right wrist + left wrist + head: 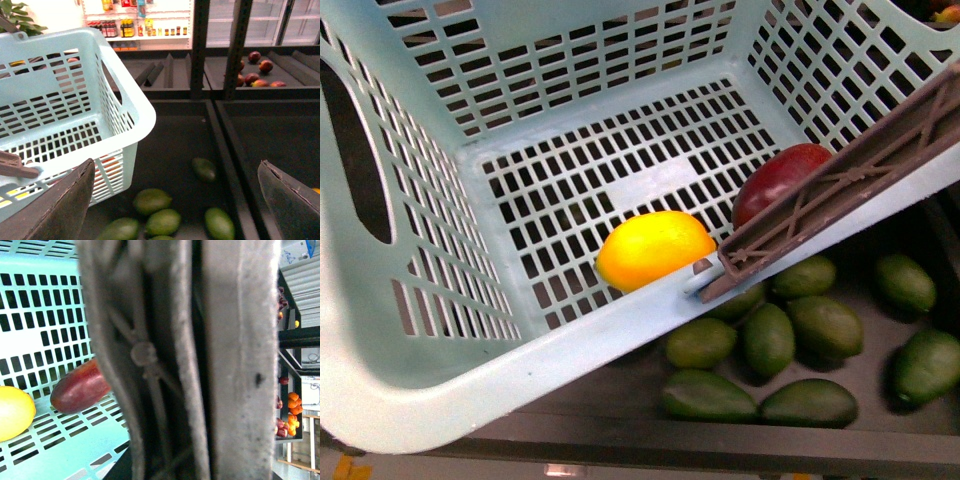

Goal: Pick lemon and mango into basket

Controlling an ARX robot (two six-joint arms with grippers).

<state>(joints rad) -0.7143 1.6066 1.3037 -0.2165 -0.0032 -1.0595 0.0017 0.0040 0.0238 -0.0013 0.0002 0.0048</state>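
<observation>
Dark shelf tray (880, 400) of green fruits (768, 338), basket (470, 380) holding lemon (655, 249), mango (775, 178)

Pale aqua basket (440, 400) with slotted grid walls and floor, brown handle (840, 180), yellow-orange lemon (655, 250), dark red mango (775, 175), dull green fruits (770, 340) on a dark grey shelf (880, 360).

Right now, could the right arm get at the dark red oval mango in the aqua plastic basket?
Probably yes: the open right pincer sits outside the basket, and the mango lies uncovered, reachable from above.
</observation>
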